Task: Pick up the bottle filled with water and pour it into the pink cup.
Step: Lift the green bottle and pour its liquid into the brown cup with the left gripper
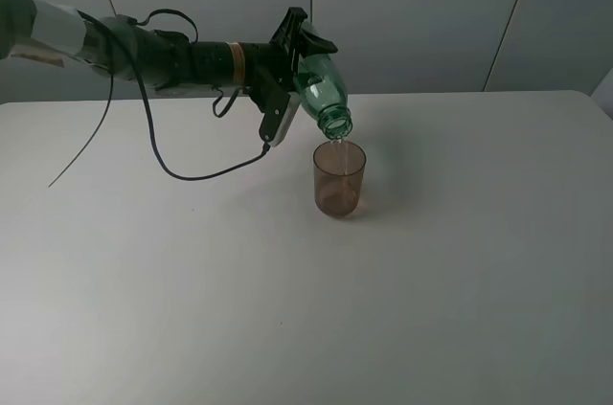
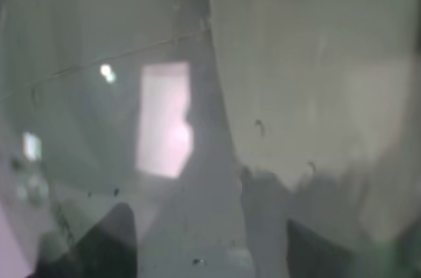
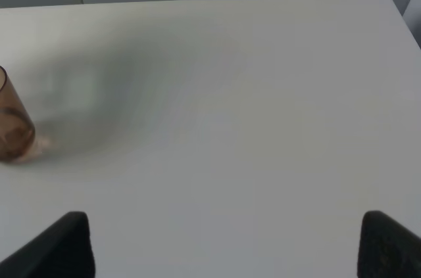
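The green-tinted bottle (image 1: 323,94) is held tilted, mouth down, right above the pink cup (image 1: 339,178), and a thin stream of water runs from its neck into the cup. My left gripper (image 1: 305,58) is shut on the bottle's body. The cup stands upright near the middle of the table with a little liquid at its bottom. The left wrist view is filled by the blurred bottle wall (image 2: 296,94). My right gripper (image 3: 223,252) is open and empty, its fingertips (image 3: 59,245) wide apart; the cup (image 3: 12,127) shows at that view's edge.
A black cable (image 1: 192,173) hangs from the left arm and loops down to the white table (image 1: 460,261) left of the cup. Grey wall panels stand behind the table's far edge.
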Robot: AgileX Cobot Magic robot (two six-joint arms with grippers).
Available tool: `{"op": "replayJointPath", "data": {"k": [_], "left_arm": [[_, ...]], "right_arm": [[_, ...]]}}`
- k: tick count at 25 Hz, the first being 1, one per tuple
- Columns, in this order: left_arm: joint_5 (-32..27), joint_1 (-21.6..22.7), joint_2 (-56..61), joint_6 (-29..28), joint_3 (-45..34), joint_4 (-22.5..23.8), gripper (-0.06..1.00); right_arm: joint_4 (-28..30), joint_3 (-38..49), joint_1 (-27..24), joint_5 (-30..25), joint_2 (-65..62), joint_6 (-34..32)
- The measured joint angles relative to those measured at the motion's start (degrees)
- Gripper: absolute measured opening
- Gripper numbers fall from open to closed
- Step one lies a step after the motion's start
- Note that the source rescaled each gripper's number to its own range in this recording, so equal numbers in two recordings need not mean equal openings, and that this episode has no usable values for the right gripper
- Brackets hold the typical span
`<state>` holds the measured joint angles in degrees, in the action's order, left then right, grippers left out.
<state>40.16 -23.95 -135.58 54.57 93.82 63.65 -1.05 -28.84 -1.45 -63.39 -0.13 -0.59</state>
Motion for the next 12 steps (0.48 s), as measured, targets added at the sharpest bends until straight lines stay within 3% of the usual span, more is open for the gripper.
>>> {"op": "replayJointPath", "data": {"k": [12], "left_arm": [[0.0, 0.0, 0.0, 2.92, 0.0, 0.11, 0.0]], "right_arm": [[0.0, 0.0, 0.0, 0.0, 0.0, 0.0]]}}
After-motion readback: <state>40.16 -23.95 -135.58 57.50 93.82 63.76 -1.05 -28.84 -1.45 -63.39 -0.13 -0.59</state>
